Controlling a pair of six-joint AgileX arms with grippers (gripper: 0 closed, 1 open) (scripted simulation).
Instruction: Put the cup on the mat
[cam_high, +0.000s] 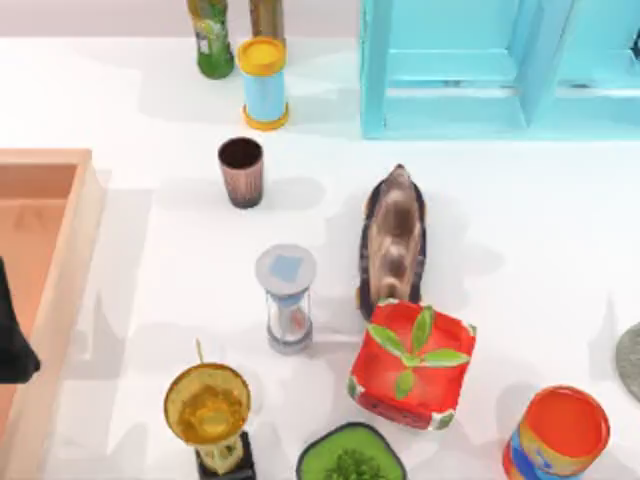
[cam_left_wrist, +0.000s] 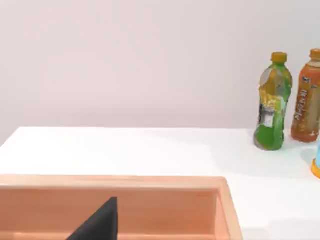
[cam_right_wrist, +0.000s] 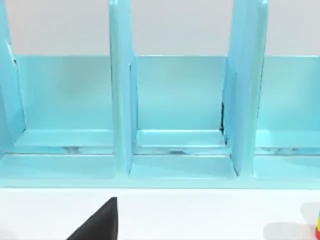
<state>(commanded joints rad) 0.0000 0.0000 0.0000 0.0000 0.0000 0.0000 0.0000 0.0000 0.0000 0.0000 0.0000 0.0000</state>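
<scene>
Top view looks down at a slant on the table (cam_high: 560, 250); left wrist view sits low over the wooden tray (cam_left_wrist: 150, 182), facing the far wall and the green bottle (cam_left_wrist: 272, 107), both shared with top; right wrist view faces the turquoise rack (cam_right_wrist: 175, 140) closely, also shared.

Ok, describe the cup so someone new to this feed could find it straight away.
Start at the turquoise shelf unit at the table's back, then look to its left for the blue cylinder with the yellow lid. Just in front of that stands the cup, alone: a small tapered tumbler with streaked brownish-pink sides and an open, dark maroon inside.
</scene>
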